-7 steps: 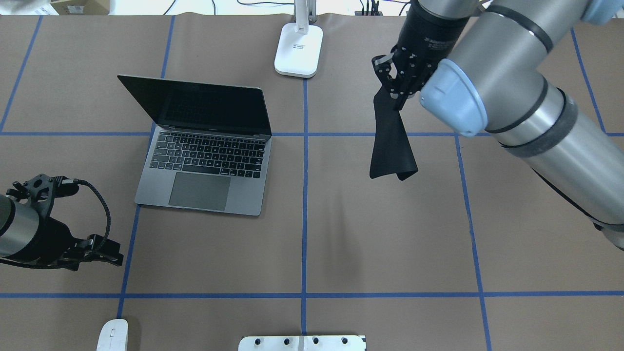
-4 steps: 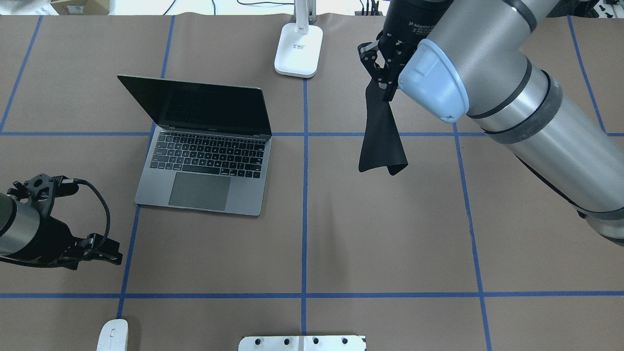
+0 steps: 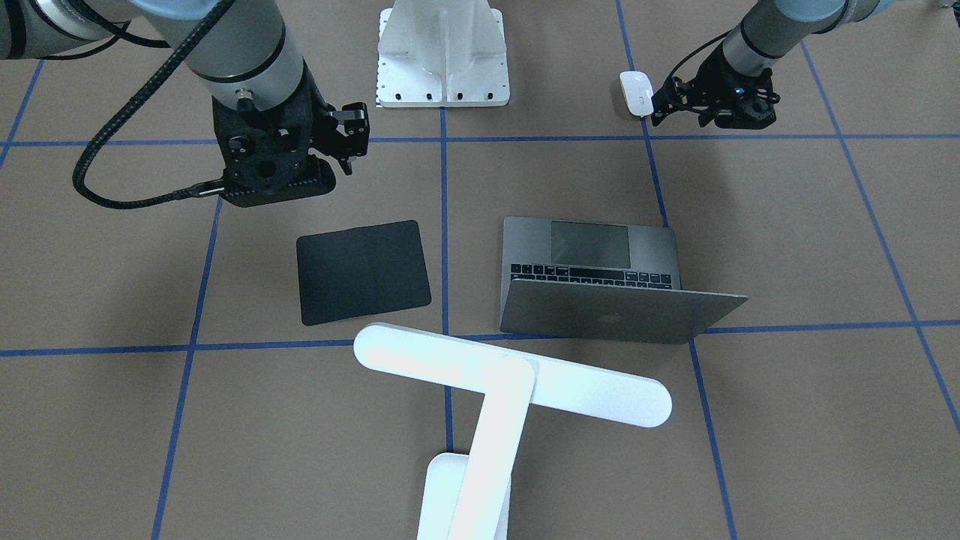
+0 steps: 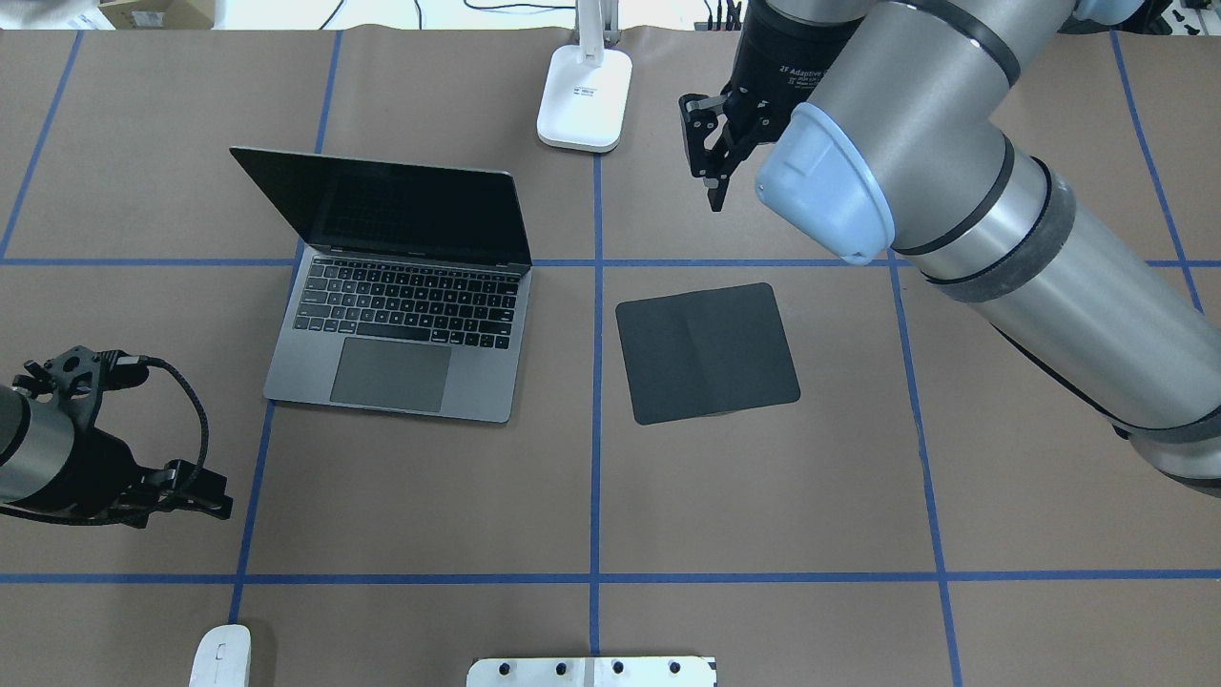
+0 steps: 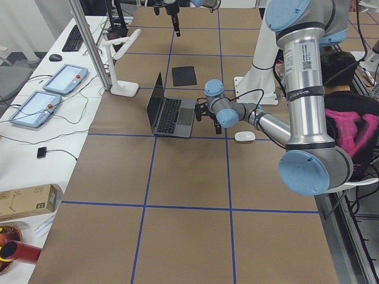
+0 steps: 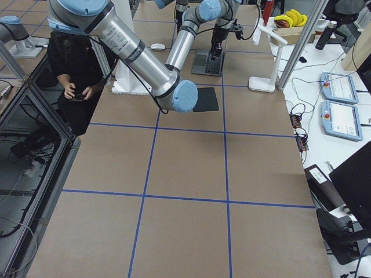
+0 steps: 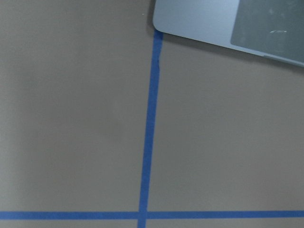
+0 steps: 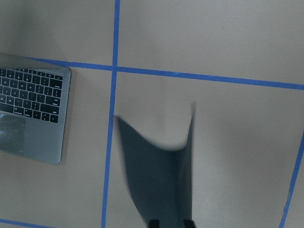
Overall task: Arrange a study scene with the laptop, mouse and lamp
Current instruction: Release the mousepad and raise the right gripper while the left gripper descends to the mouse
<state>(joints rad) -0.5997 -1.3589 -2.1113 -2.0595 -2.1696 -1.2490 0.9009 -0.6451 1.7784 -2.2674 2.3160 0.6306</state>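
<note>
**Mat (image 4: 706, 353) dropped flat; mouse yet to be placed**

Half a second ago the mat hung from the right gripper (image 4: 711, 167). Now it lies flat on the table (image 4: 763, 496), just right of the laptop (image 4: 401, 334). That gripper has moved toward the lamp (image 4: 584, 95) base, and its fingers stand apart with nothing between them. The right wrist view shows the mat only as a blurred, curling shape.

The setup looks most of the way done. The laptop is open, the lamp stands at the far edge near the table's middle, and the mat is laid. The mouse (image 4: 221, 656) lies at the robot's near edge, well apart from the mat and partly cut off by the overhead view. Moving it to the mat is probably what remains. The left gripper (image 4: 215, 501) hovers near it, low over the table, and it is wide open.

The laptop's long axis runs across the table, slightly skewed, with the screen toward the far edge and the trackpad toward the robot. The mouse's long axis points roughly away from the robot. The lamp's bar head also runs across the table at a slight slant.
</note>
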